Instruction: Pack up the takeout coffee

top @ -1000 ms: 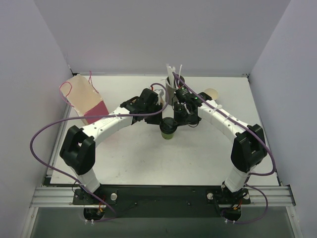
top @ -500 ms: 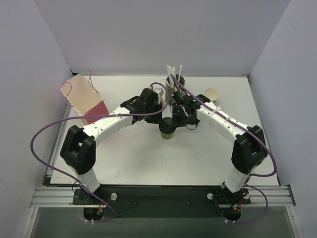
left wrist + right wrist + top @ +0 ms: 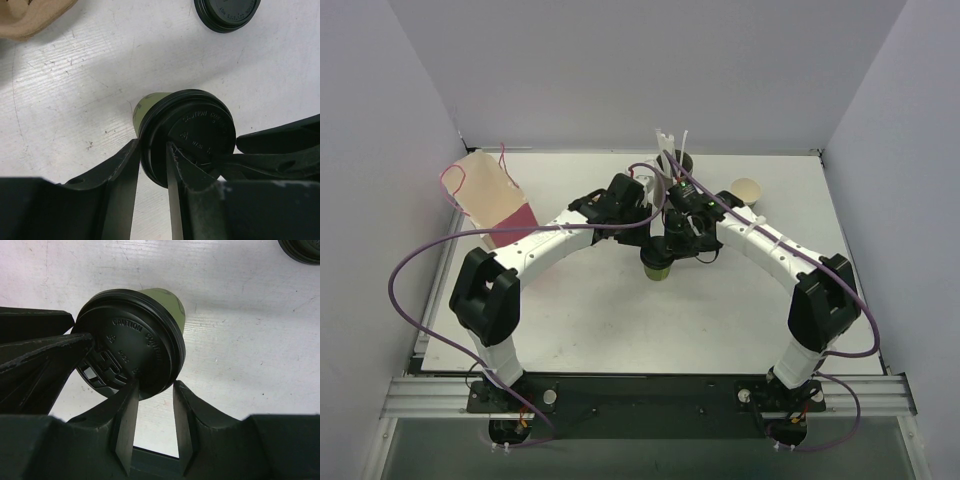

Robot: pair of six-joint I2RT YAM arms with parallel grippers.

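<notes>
The takeout coffee (image 3: 657,266), a small green cup (image 3: 143,106) under a black lid (image 3: 200,131), stands mid-table between both arms. My left gripper (image 3: 153,146) reaches it from the left. One of its fingers lies on the lid's top and the other outside the rim, and both touch. My right gripper (image 3: 155,385) comes from the right and straddles the near rim of the lid (image 3: 132,335). Its jaws are slightly parted. The cup's green wall (image 3: 173,302) shows past the lid. In the top view the grippers hide most of the lid.
A spare black lid (image 3: 227,12) lies on the table beyond the cup. A grey holder of white straws (image 3: 670,160) and a cream cup stand at the back. A cream and pink paper bag (image 3: 492,200) lies at the left edge.
My right gripper has shifted slightly left at the cup's lid and its jaws have widened. The left arm shifted slightly right, staying at the lid.
</notes>
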